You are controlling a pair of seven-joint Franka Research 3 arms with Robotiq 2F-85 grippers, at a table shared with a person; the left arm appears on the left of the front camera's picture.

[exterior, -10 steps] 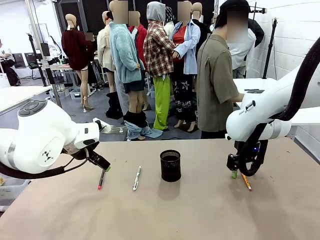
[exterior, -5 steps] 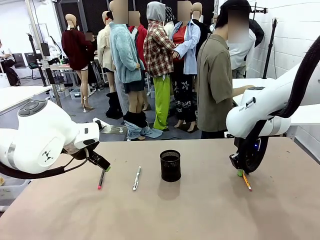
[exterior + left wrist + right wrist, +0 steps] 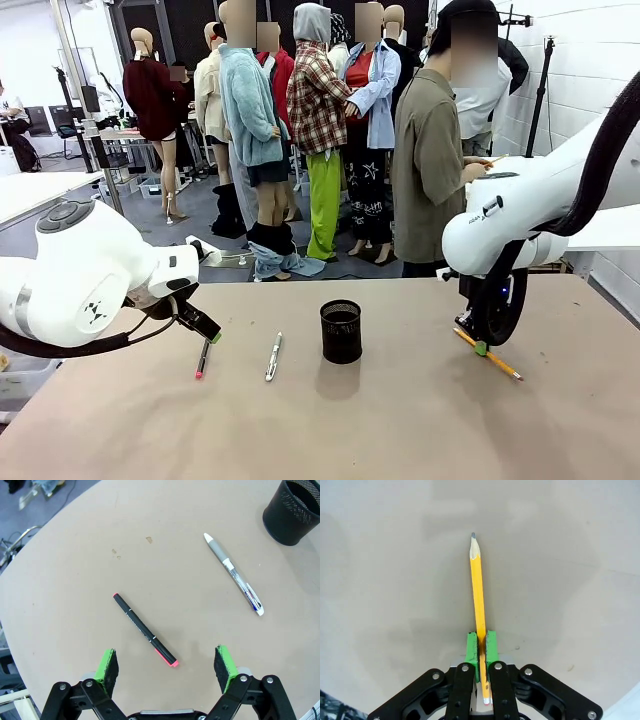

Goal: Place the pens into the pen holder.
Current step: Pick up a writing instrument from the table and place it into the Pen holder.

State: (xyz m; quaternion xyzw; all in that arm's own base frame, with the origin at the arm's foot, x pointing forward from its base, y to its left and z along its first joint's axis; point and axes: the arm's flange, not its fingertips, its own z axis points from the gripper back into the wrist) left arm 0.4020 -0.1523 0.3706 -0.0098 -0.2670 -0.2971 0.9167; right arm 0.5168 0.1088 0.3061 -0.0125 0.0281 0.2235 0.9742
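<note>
— Orange-yellow wooden pencil (image 3: 478,595): why does it lie lengthwise in the right gripper (image 3: 481,639)?

— The green pads are pressed together partway along it, nearer the eraser end, so the shaft runs out along the fingers with the graphite tip leading. In the front view it slants low over the matte tan tabletop (image 3: 400,430), right of the small black wire-mesh pen holder (image 3: 341,331) and well apart from it. Whether the tip touches the surface cannot be told. Judgement: the pickup is done; the carry to the holder and the turn upright are not.

— And the left gripper (image 3: 166,661)?

— It is spread wide and pinches nothing. It hovers left of the holder, with its pads on either side of the near end of the slim dark pen with pink-red ends (image 3: 145,630). Judgement: it is lined up for a grasp. The silver-white pen (image 3: 234,575) lies flat between that dark pen and the holder, touching neither.

— Surface and room?

— The surface is plain, with only a few faint marks. Beyond the holder, at the far side, a person (image 3: 430,170) in an olive-grey shirt stands side-on. A white wall lies to the right.
</note>
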